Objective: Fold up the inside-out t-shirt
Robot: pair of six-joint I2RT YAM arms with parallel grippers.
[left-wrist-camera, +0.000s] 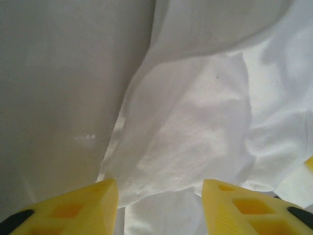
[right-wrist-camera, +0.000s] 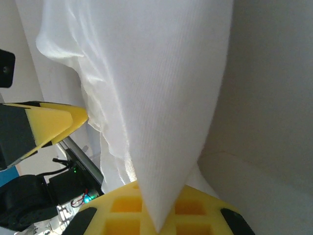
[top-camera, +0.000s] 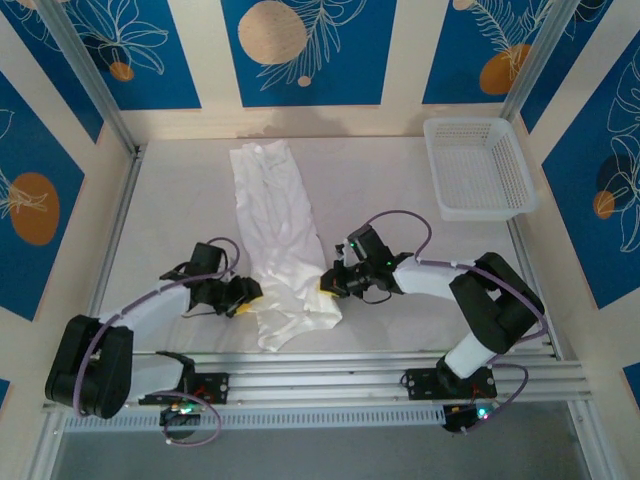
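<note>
White t-shirt (top-camera: 272, 215) sat pinched in the right gripper (top-camera: 328, 286); the left gripper (top-camera: 246, 293) (jaws apart over cloth) likely needed an equal pinch first.

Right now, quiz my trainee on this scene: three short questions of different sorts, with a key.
1. True or false: the right hand is shut on the t-shirt.
2. Where does the basket stand? A: at the far right corner of the table. B: on top of the t-shirt. C: between the two arm bases.
3. Fill in: at the t-shirt's near left edge, the left hand is ____ (open or shut).

Key: 1 true, with cloth pinched between its fingers; 2 A; 3 open.
</note>
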